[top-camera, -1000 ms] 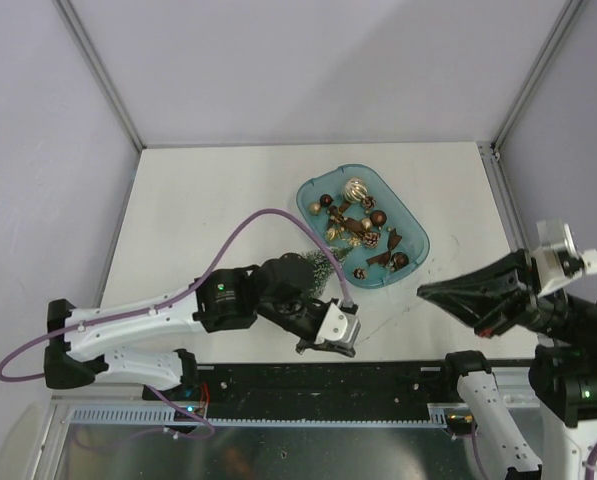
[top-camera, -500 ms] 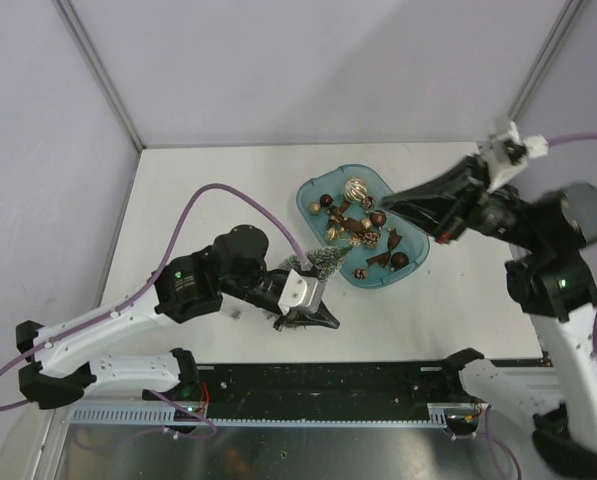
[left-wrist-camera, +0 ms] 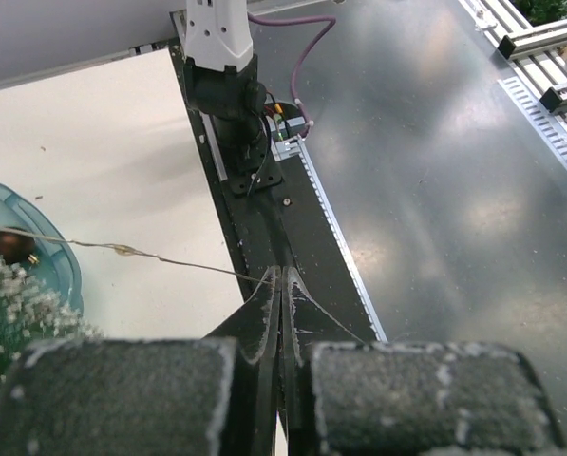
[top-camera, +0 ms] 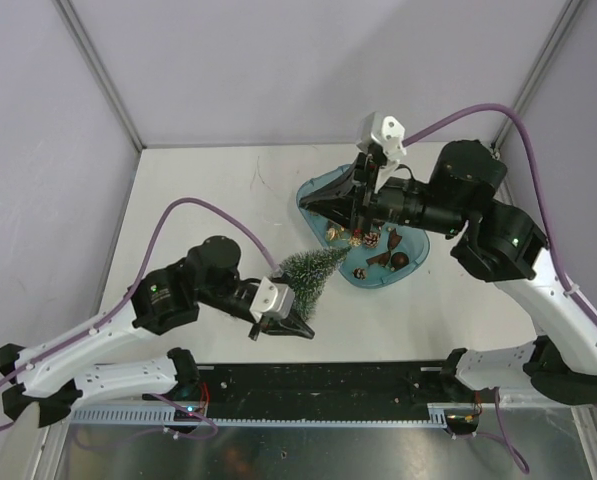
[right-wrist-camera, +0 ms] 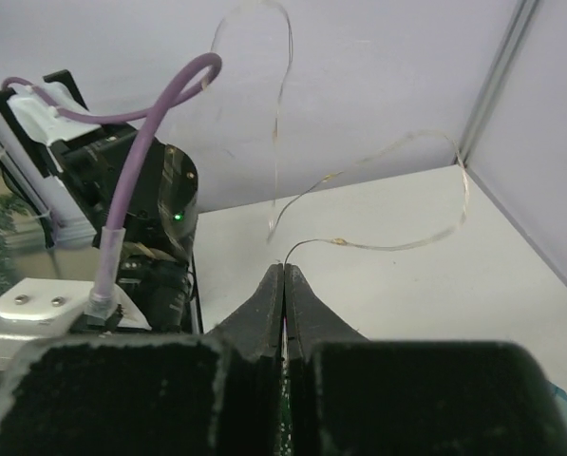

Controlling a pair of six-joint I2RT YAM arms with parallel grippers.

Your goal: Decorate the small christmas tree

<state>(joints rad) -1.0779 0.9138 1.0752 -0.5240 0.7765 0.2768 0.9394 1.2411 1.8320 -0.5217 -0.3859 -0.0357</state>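
Observation:
The small christmas tree (top-camera: 311,272), green with frosted tips, stands on the table just left of the teal tray (top-camera: 416,232). Its bristles show at the left edge of the left wrist view (left-wrist-camera: 12,306). A thin light wire (left-wrist-camera: 122,250) runs from the tree side into my left gripper (top-camera: 306,333) (left-wrist-camera: 281,275), which is shut on it near the table's front edge. My right gripper (top-camera: 303,203) (right-wrist-camera: 284,268) hovers at the tray's left end, shut on the wire (right-wrist-camera: 397,245), which loops up from its tips.
The tray (left-wrist-camera: 50,261) holds several brown and gold ornaments (top-camera: 368,238). A black rail (top-camera: 328,380) runs along the near edge. Purple cables (top-camera: 183,215) arc over both arms. Metal posts (top-camera: 98,70) frame the back corners.
The right arm swung from the near right edge up and leftward over the tray. The left arm drew back to the left, uncovering the tree. Both grippers stayed shut.

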